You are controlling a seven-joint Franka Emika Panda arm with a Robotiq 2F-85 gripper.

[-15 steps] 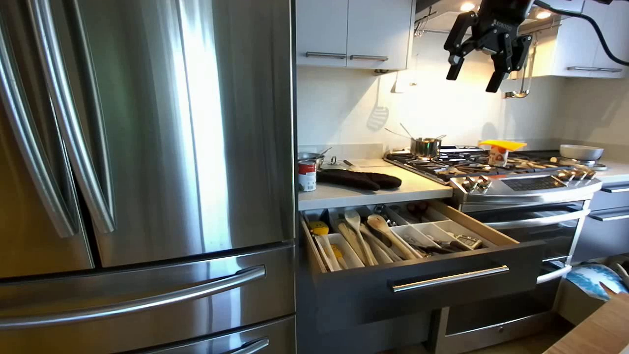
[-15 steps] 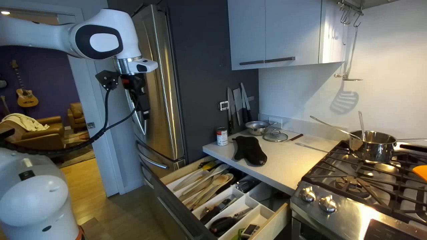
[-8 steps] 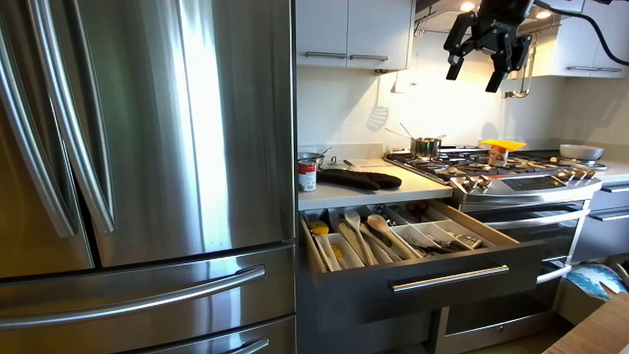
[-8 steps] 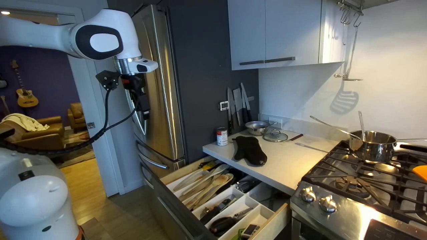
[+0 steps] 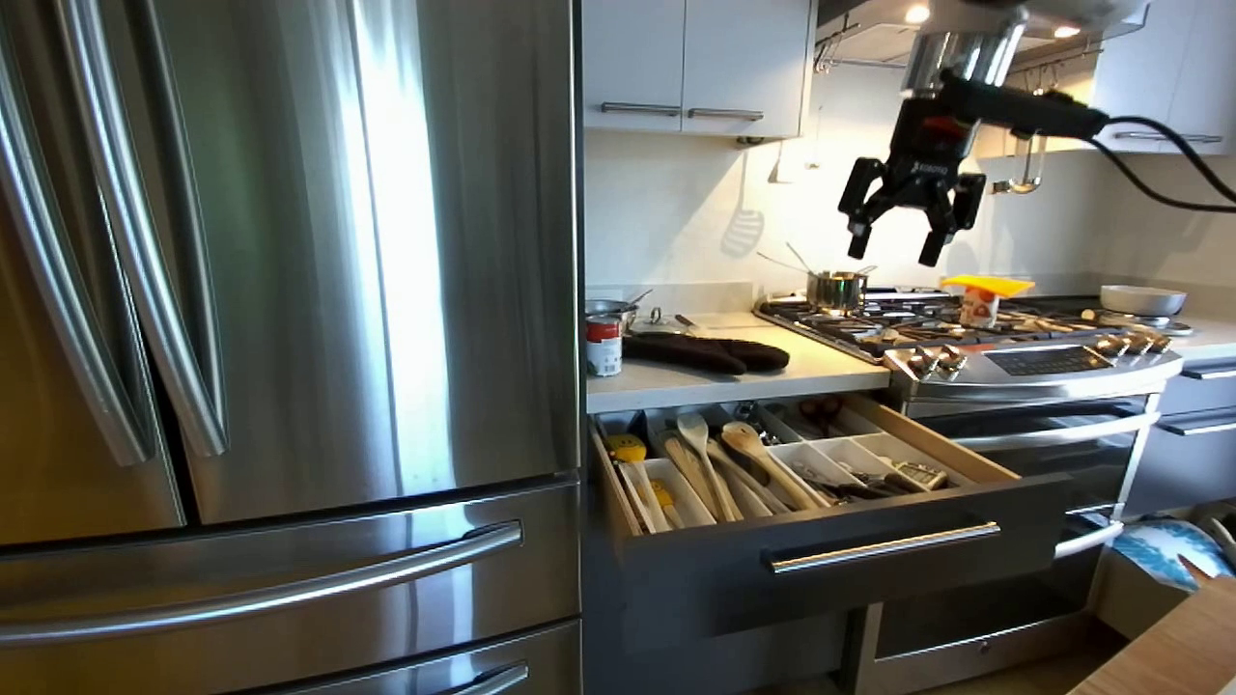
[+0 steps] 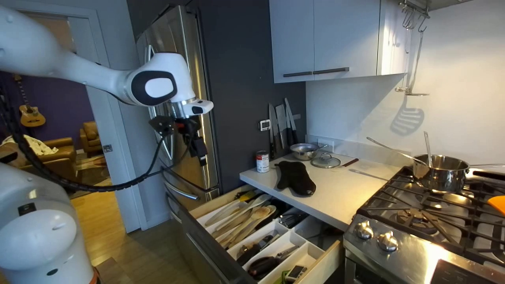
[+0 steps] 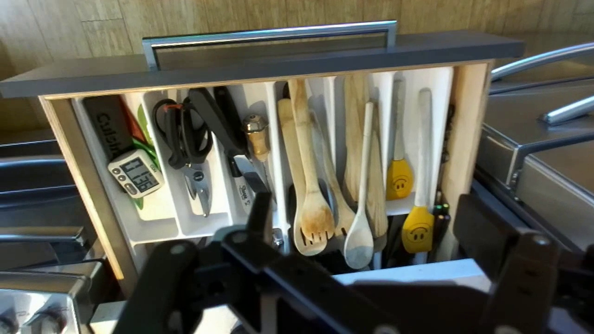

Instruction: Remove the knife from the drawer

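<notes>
The drawer (image 7: 278, 69) is pulled open, with a dark front, a long bar handle, pale wooden sides and white dividers inside. It shows in both exterior views (image 5: 695, 589) (image 6: 326, 261). A black-handled item that looks like the knife (image 7: 217, 121) lies in a narrow compartment, between the scissors and a wooden-handled tool. Its blade is partly covered by a marker and my finger. Its black handle also shows in an exterior view (image 6: 252, 251). My gripper (image 7: 364, 217) is open and empty. In both exterior views the gripper (image 5: 894, 253) (image 6: 202, 161) hangs well above the drawer, fingers down.
Wooden spoons (image 7: 318, 213), yellow spatulas (image 7: 418, 229), scissors (image 7: 185, 134) and a timer (image 7: 136, 172) lie in other compartments. The counter (image 6: 335, 197) overhangs the drawer's back and bears a black mitt (image 6: 295, 177) and a can (image 6: 262, 161). The fridge (image 5: 290, 290) and stove (image 5: 1033, 372) flank it.
My gripper stayed still at first, then came down and forward toward the drawer. It remains open. The drawer and its contents have not moved.
</notes>
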